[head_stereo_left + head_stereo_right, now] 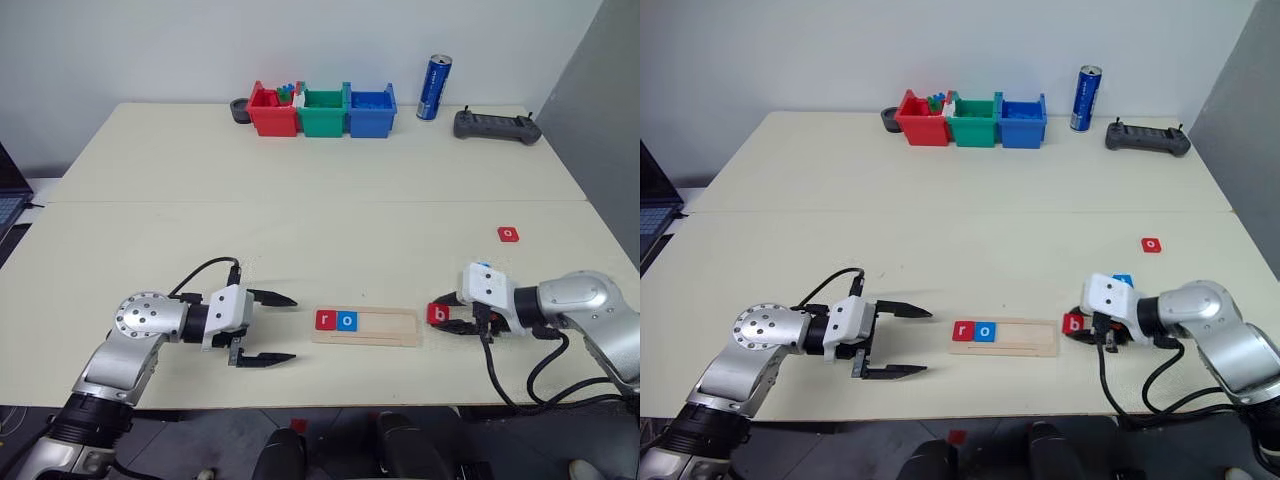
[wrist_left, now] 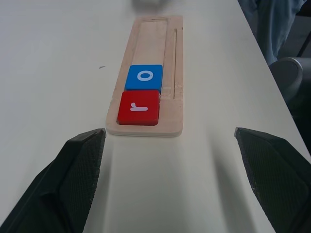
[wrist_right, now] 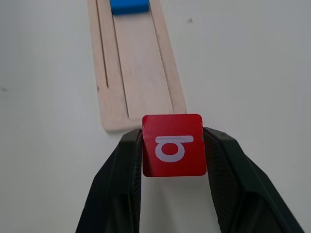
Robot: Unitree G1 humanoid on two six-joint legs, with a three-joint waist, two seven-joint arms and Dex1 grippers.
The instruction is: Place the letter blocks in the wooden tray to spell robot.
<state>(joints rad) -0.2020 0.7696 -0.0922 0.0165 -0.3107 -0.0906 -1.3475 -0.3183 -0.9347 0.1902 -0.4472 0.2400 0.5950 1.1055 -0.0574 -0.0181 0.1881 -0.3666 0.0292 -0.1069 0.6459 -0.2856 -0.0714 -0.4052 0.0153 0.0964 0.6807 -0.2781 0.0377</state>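
wooden tray (image 1: 366, 327) near front edge of table (image 1: 300, 190), between left gripper (image 1: 271, 328) and right gripper (image 1: 447, 314). "r" block (image 1: 325, 320) and "o" block (image 1: 346, 320) side by side in tray's left end. "b" block (image 3: 173, 145) just right of tray. bins (image 1: 322, 111) at far edge.

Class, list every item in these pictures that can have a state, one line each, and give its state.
Long pale wooden tray: flat on table, two slots filled at its left end, rest empty.
Red square r tile: seated in tray.
Blue square o tile: seated beside r.
Red square b tile: gripped.
Red square o tile: loose on table.
Left pincer: open, empty.
Right pincer: shut on b tile.
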